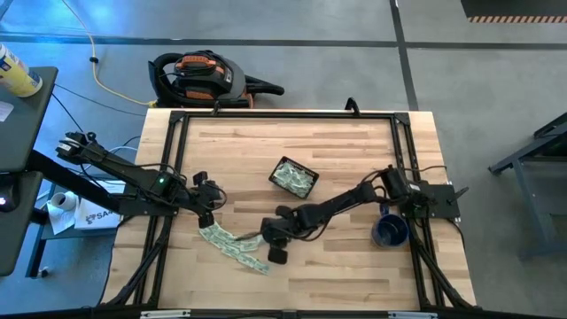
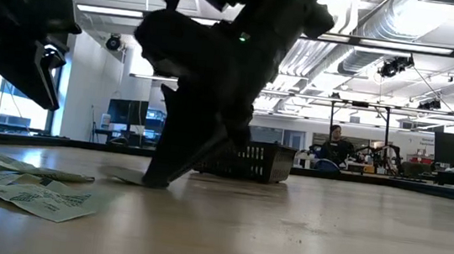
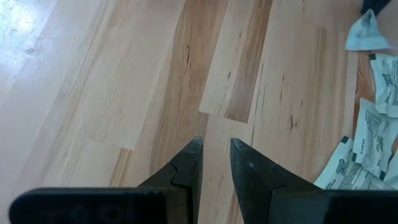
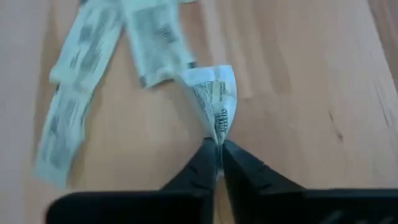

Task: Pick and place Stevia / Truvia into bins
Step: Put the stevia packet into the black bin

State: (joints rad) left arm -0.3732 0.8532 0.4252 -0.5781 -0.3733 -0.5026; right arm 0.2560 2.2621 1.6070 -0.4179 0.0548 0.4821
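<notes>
Sweetener packets [image 2: 30,191] lie nearest in the low view, pale green and white, flat on the wooden table [image 1: 354,275]. From above they form a loose row [image 1: 232,245] running between the two arms. The right pincer [image 4: 217,142] is down at the end of that row; its wrist view shows the two dark fingers pressed together on the corner of one packet [image 4: 212,99], which stands up crumpled between them. The low view gives only a dark shape [image 2: 178,151] touching the table there — the pinched packet is hidden. The left pincer [image 3: 216,155] hangs over bare wood just beside the row, its fingers a little apart and holding nothing; some packets are cut off at the edge of its view. The small dark basket [image 1: 294,176] sits near the table's middle, well apart from the row, with packets inside — these visible only from above. A dark blue mug [image 1: 390,232] stands by the right arm's base.
</notes>
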